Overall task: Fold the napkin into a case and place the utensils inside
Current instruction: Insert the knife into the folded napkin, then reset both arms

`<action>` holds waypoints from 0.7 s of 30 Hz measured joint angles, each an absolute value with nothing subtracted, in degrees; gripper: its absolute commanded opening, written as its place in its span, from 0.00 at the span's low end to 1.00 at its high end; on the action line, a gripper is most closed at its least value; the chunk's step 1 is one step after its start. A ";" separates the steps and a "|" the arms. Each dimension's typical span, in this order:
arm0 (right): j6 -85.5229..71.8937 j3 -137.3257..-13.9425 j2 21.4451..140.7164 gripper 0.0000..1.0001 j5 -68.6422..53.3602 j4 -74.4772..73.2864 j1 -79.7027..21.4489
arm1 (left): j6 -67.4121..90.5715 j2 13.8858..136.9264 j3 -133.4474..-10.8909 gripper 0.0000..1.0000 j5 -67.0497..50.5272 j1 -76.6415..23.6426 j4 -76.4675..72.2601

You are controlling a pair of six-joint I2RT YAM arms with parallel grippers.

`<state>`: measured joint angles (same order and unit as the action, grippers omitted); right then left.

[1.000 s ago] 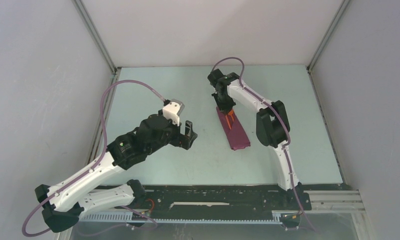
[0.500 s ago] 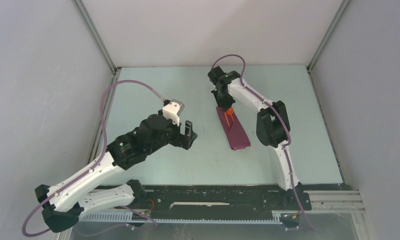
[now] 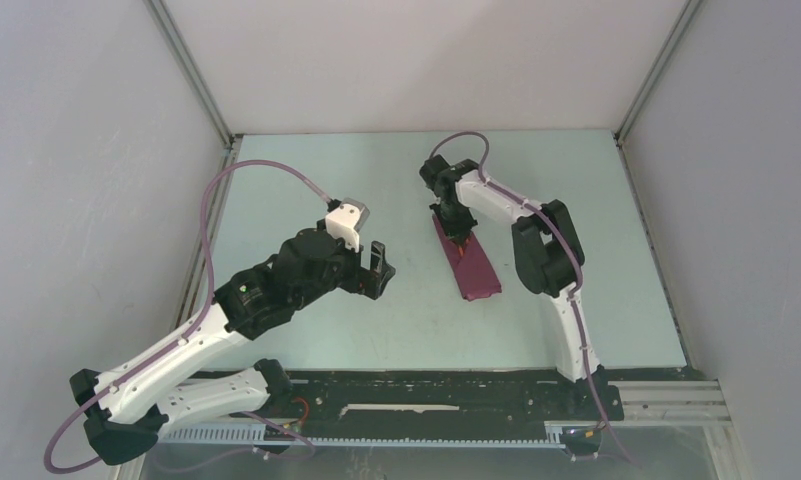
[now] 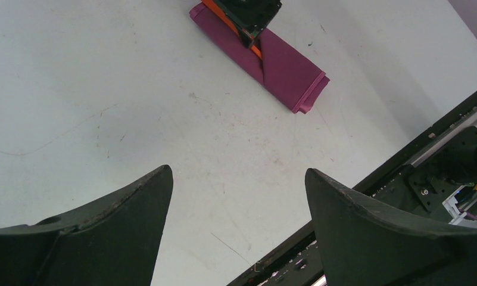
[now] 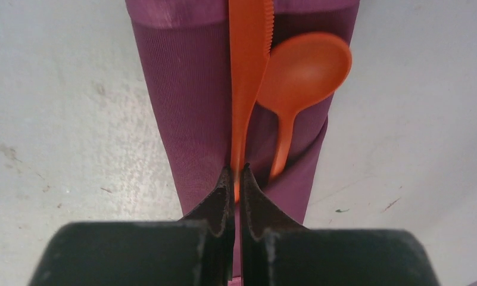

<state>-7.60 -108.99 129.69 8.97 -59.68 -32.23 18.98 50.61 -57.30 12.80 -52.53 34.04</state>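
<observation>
Insertion judged in hand: slim utensil (image 5: 248, 71) is pinched by right gripper (image 5: 236, 173) over the case (image 5: 188, 107), beside the tucked spoon (image 5: 304, 65); left gripper (image 4: 237, 171) is held spread, well apart; a deeper slide, then release, is called for

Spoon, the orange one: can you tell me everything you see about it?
The spoon is small and bright orange, and it looks like smooth plastic. It has a round bowl and a thin handle. It lies on the maroon case with its bowl sticking out and the end of its handle tucked under a fold. Its bowl touches the orange knife beside it, which the right gripper pinches. Nothing grips the spoon.
</observation>
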 measured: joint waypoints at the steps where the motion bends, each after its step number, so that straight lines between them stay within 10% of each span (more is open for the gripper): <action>1: -7.60 -108.16 129.25 0.00 8.97 -59.66 -32.25 | 18.98 50.61 -57.30 0.89 12.80 -52.53 34.04; 21: -8.05 -95.72 121.82 0.00 8.78 -56.21 -33.93 | 18.98 50.61 -57.30 0.89 11.81 -52.53 34.04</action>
<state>-8.05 -95.72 121.82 8.78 -56.21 -33.93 18.98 50.61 -57.30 11.81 -52.53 34.04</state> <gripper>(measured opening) 0.015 0.893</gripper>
